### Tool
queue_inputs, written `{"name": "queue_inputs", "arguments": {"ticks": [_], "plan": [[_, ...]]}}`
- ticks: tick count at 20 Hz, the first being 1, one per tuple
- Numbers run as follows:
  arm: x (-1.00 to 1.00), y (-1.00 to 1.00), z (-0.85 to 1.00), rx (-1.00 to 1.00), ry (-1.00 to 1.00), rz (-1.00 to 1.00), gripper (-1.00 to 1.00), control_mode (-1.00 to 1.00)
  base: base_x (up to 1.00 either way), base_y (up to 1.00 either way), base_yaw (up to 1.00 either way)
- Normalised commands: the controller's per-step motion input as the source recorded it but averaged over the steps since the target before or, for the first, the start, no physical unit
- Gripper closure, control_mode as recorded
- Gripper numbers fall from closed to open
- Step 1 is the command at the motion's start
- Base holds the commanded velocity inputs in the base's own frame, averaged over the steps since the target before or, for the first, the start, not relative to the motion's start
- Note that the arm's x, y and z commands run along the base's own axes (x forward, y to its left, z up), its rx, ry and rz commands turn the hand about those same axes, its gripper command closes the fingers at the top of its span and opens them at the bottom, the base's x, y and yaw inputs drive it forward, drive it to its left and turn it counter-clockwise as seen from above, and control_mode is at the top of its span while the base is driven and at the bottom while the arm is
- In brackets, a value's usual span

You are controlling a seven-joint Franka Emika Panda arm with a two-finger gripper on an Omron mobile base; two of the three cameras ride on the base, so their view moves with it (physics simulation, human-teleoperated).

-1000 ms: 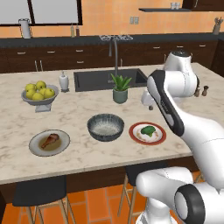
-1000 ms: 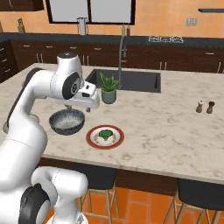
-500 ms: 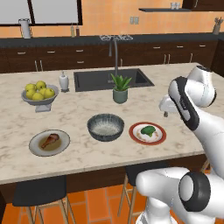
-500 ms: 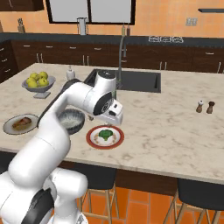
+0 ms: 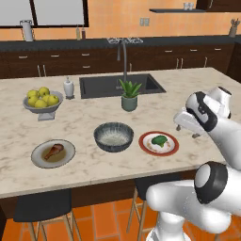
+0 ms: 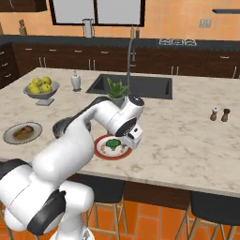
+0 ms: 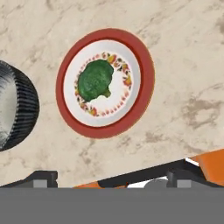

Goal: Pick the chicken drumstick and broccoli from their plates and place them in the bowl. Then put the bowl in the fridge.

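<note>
A: Where is the arm?

B: In the left base view the white arm bends at the near right edge of the worktop (image 5: 94,127), and the hand (image 5: 184,123) hangs off its wrist just at 3 o'clock of the red-rimmed plate (image 5: 158,143), above the marble. In the right base view the hand (image 6: 133,137) sits over the 2 o'clock edge of that plate (image 6: 111,148)

A: Is the hand spread or pressed together?

B: Its two fingers stand spread wide and pinch nothing. In the hand view one dark fingertip (image 7: 41,178) rises at the bottom left, with another at the bottom right, far apart.

A: And the broccoli?

B: The broccoli (image 7: 95,80) lies on the white centre of the red-rimmed plate (image 7: 144,78), slightly toward 9 o'clock of its middle, in the hand view. The left base view shows the broccoli (image 5: 160,140) there too, untouched.

A: The bowl?

B: The bowl (image 5: 113,136) stands upright just at 9 o'clock of the red-rimmed plate, close but apart. Its ribbed dark wall shows at 9 o'clock in the hand view (image 7: 17,109).

A: The drumstick?

B: The chicken drumstick (image 5: 53,151) lies on the grey plate (image 5: 52,153), at 9 o'clock of the bowl, well apart from the hand.

A: Any labels or writing?

B: I can read none; the red-rimmed plate carries a ring of small orange and yellow marks, not letters
</note>
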Motion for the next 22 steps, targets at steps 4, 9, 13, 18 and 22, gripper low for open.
{"name": "queue_inputs", "arguments": {"ticks": [4, 9, 13, 18, 22], "plan": [[0.69, 0.04, -0.44, 0.12, 0.09, -0.02, -1.00, -1.00, 0.00, 0.00, 0.00], [0.55, 0.09, -0.34, 0.01, 0.22, -0.07, -1.00, -1.00, 0.00, 0.00, 0.00], [0.37, 0.23, -0.40, 0.00, 0.10, -0.10, -1.00, -1.00, 0.00, 0.00, 0.00], [0.10, 0.22, -0.37, 0.00, 0.01, -0.14, -1.00, -1.00, 0.00, 0.00, 0.00], [0.28, 0.08, -0.33, 0.00, 0.01, -0.08, -1.00, -1.00, 0.00, 0.00, 0.00]]}}
